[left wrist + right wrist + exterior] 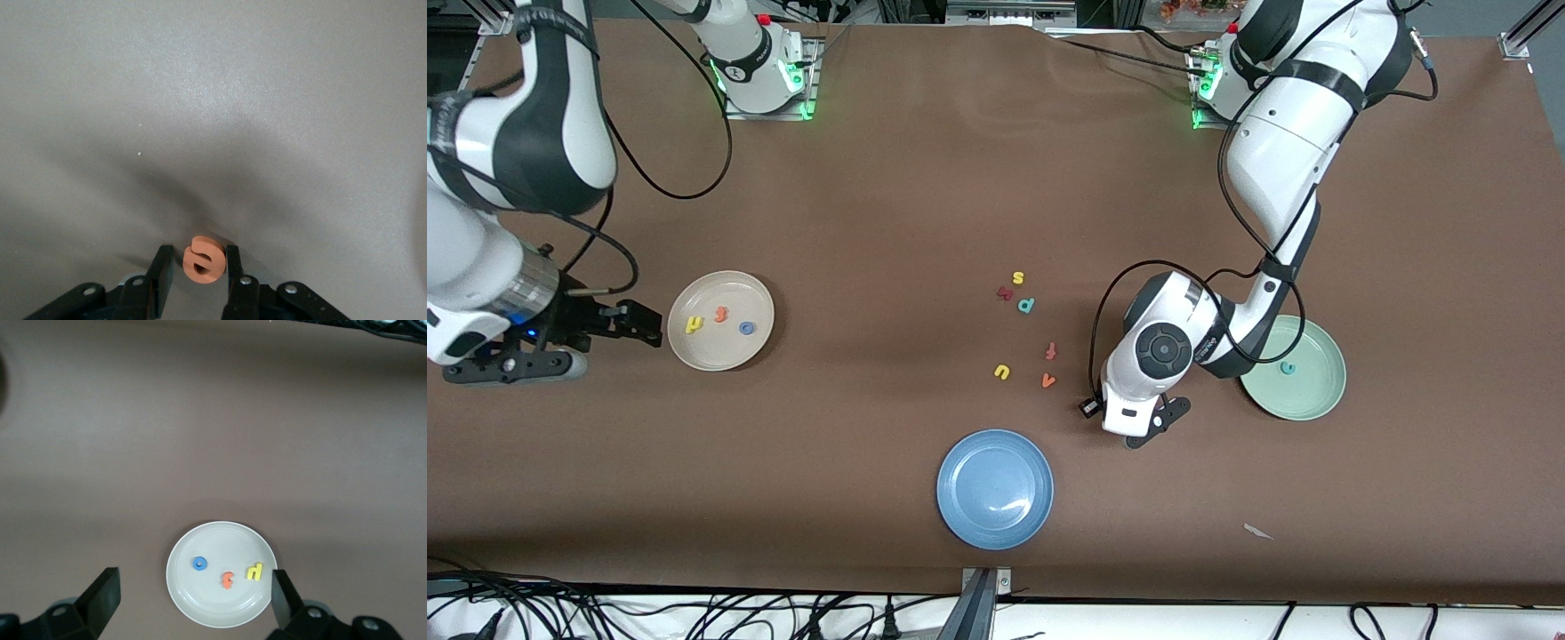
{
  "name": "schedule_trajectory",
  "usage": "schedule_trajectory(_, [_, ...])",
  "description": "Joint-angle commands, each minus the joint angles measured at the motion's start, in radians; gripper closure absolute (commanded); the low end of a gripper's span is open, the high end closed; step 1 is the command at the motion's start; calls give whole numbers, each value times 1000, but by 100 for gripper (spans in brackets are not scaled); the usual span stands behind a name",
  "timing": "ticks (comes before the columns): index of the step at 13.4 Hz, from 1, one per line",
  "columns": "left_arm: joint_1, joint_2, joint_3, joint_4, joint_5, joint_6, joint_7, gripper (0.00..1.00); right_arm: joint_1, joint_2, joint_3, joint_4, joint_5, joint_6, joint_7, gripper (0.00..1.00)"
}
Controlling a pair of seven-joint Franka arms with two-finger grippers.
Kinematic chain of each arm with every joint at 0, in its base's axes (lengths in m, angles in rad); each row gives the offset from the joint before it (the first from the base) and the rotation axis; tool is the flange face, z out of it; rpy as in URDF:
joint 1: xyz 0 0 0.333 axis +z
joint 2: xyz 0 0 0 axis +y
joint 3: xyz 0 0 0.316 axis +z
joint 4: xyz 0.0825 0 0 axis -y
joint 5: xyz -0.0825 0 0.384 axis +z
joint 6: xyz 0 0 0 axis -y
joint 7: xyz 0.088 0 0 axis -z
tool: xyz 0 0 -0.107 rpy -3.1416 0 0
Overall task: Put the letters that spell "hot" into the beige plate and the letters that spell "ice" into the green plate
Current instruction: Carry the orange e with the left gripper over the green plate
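My left gripper (199,252) is low over the table beside the green plate (1316,404), its hand (1152,427) covering the orange e in the front view. The orange e (203,261) stands between the narrowed fingers: one finger touches it, the other shows a small gap. A teal c (1287,367) lies in the green plate. The dark red i (1005,292) lies on the table in the loose cluster. The beige plate (720,356) holds the yellow h (695,324), orange t (721,313) and blue o (746,328). My right gripper (640,322) moves wide open beside that plate.
Loose letters lie mid-table: a yellow s (1017,279), teal p (1026,305), orange-red t-shaped letter (1051,351), yellow u (1002,372) and orange v (1048,380). A blue plate (951,462) sits nearer the front camera. A white scrap (1258,532) lies near the front edge.
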State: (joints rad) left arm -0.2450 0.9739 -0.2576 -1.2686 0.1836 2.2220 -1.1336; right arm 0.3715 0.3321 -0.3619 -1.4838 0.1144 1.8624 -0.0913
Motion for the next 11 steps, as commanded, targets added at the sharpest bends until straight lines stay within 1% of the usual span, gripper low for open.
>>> schedule_trajectory(1, [-17,23,14,32,-12,2,-5,68,-2,-1,4,-12,10,-12,-16,0])
schedule_trajectory(5, [-16,23,14,31,-10,2,0,74,7,7,6,-18,5,-12,83,0])
schedule_trajectory(9, [-11,14,14,31,-6,-8,2,78,9,7,8,-19,5,-14,85,0])
schedule_trajectory(10, [-7,8,14,31,-1,-15,3,80,9,5,8,-21,5,-14,85,0])
schedule_trajectory(11, [-4,2,14,31,16,-19,17,80,9,5,8,-21,5,-14,85,0])
